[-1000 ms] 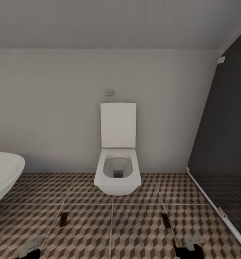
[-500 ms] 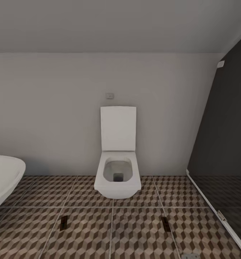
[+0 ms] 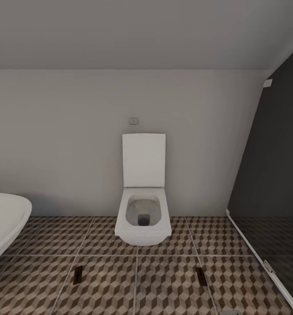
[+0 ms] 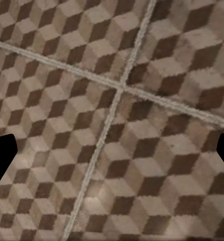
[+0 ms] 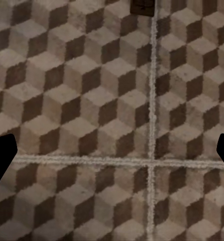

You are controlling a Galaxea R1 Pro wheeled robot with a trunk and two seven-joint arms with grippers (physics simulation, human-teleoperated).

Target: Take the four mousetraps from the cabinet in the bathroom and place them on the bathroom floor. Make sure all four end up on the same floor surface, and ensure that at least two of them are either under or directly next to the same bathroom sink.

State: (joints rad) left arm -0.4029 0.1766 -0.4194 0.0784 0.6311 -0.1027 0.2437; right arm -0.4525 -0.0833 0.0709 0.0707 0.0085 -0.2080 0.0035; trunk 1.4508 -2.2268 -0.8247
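Two mousetraps lie flat on the bathroom floor (image 3: pixel 172 284) in the head view: one mousetrap (image 3: pixel 78 275) at lower left of the frame, the second mousetrap (image 3: pixel 201 276) at lower right, well apart, both in front of the toilet (image 3: pixel 143 214). The toilet stands at frame centre against the grey wall (image 3: pixel 59 140), lid up. A white basin edge (image 3: pixel 4 218) enters at the left edge; a dark glass panel (image 3: pixel 273 175) fills the right side. Left wrist view: left gripper (image 4: pixel 112 150), fingertips at opposite frame edges, spread wide, nothing between, cube-pattern tile below. Right wrist view: right gripper (image 5: pixel 112 150) likewise spread and empty; a dark trap corner (image 5: pixel 143 7) sits at the top edge.
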